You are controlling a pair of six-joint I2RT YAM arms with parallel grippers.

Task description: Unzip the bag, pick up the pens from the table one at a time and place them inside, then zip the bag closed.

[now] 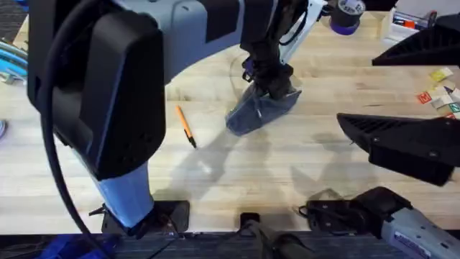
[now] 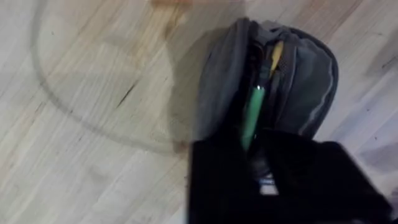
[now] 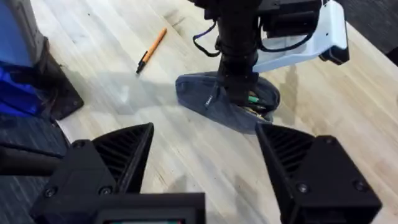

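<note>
The left gripper (image 1: 272,80) reaches down into the open grey pouch (image 1: 260,111), pinching a green pen (image 2: 252,115) to drop it; the right gripper (image 3: 205,155) waits spread; an orange pen (image 1: 185,125) remains on the table (image 1: 287,165).

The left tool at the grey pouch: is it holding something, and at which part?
The left tool is down in the open pouch with a green pen, but whether it grips the pen cannot be told.

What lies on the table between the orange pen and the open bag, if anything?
Nothing visible. Bare table separates the orange pen from the bag. The left gripper sits right at the bag's opening, where a green pen already lies. The right gripper is open and off to the side.
</note>
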